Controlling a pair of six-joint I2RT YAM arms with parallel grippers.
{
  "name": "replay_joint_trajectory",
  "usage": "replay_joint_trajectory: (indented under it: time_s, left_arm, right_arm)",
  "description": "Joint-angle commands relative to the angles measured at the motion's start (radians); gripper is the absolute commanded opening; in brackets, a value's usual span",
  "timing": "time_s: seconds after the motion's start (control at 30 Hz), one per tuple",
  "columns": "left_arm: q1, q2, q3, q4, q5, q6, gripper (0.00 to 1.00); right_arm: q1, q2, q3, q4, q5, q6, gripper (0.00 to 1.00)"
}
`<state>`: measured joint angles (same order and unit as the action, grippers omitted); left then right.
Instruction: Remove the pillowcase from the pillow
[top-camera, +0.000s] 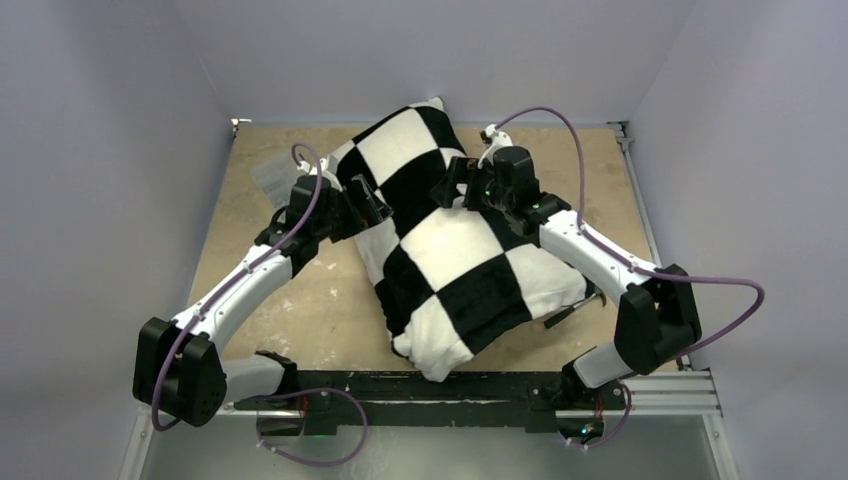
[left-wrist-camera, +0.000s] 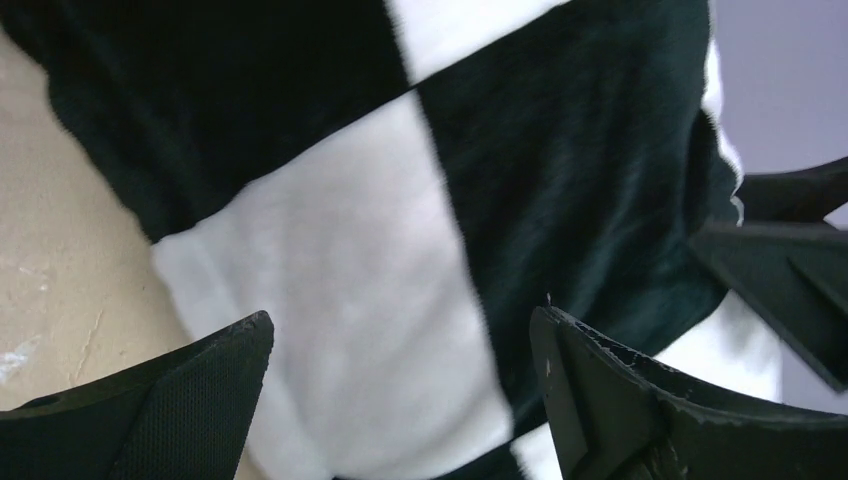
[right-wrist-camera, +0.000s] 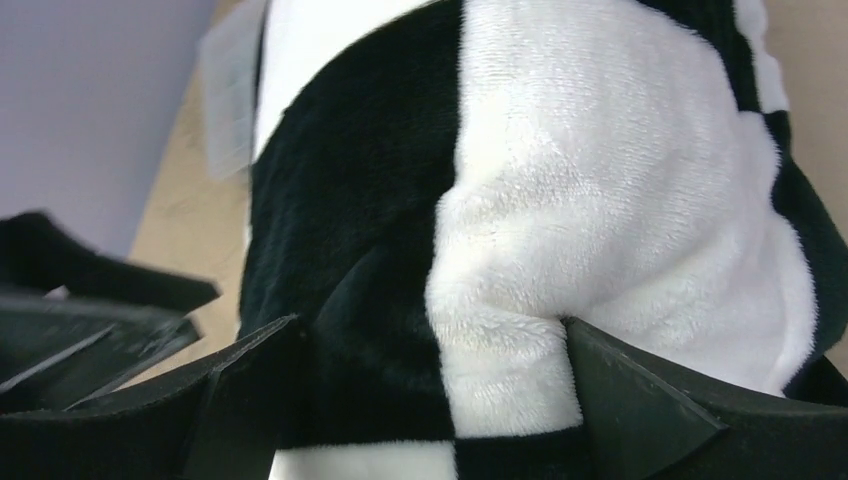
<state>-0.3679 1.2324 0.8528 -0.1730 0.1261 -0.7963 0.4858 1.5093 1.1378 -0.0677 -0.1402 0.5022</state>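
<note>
The black-and-white checkered pillowcase (top-camera: 455, 250) lies stuffed and plump, slanting from the far middle of the table toward the near edge. The pillow is hidden inside it. My left gripper (top-camera: 372, 205) is open against the case's far left side. In the left wrist view the left gripper (left-wrist-camera: 400, 325) has checkered cloth just ahead of its spread fingers. My right gripper (top-camera: 452, 188) is open on the far right side, facing the left one. In the right wrist view the right gripper (right-wrist-camera: 430, 335) has a bulge of the pillowcase (right-wrist-camera: 500, 330) pressed between its wide-apart fingers, touching both.
The bare wooden table (top-camera: 300, 300) shows left of the pillowcase. A clear plastic sheet (top-camera: 265, 175) lies at the far left. Grey walls close in on three sides. A black rail (top-camera: 480, 385) runs along the near edge between the arm bases.
</note>
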Motion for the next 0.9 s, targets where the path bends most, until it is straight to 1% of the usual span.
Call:
replay_joint_trajectory:
  time_s: [0.0, 0.1, 0.13, 0.17, 0.2, 0.23, 0.33, 0.4, 0.6, 0.87]
  left_arm:
    - [-0.003, -0.009, 0.089, -0.042, -0.044, 0.066, 0.99]
    - [-0.003, -0.013, 0.109, -0.06, -0.049, 0.074, 0.99]
    - [-0.003, -0.011, 0.113, -0.064, -0.048, 0.074, 0.99]
    - [-0.003, -0.009, 0.115, -0.069, -0.048, 0.074, 0.99]
    - [-0.003, -0.007, 0.116, -0.075, -0.049, 0.074, 0.99]
    - [-0.003, -0.006, 0.117, -0.081, -0.049, 0.077, 0.99]
    - [-0.003, -0.002, 0.112, -0.087, -0.045, 0.078, 0.99]
    - [-0.003, 0.005, 0.108, -0.088, -0.038, 0.078, 0.99]
    - [-0.003, 0.026, 0.093, -0.081, -0.017, 0.063, 0.99]
    - [-0.003, 0.026, 0.041, -0.07, -0.013, 0.044, 0.99]
  right_arm:
    - [0.079, -0.044, 0.037, 0.058, -0.174, 0.067, 0.99]
    - [0.082, -0.06, 0.084, 0.015, -0.178, 0.029, 0.99]
    - [0.077, -0.068, 0.094, -0.006, -0.157, 0.038, 0.99]
    - [0.065, -0.076, 0.101, -0.018, -0.102, 0.031, 0.99]
    - [0.042, -0.081, 0.106, -0.03, -0.061, 0.022, 0.99]
    - [0.0, -0.084, 0.108, -0.038, -0.054, 0.007, 0.99]
    - [-0.137, -0.081, 0.09, -0.022, -0.112, -0.035, 0.99]
    - [-0.171, -0.071, 0.088, 0.012, -0.137, -0.055, 0.99]
    - [-0.218, 0.034, 0.025, 0.151, -0.28, -0.067, 0.99]
    - [-0.221, 0.23, -0.071, 0.337, -0.361, -0.087, 0.99]
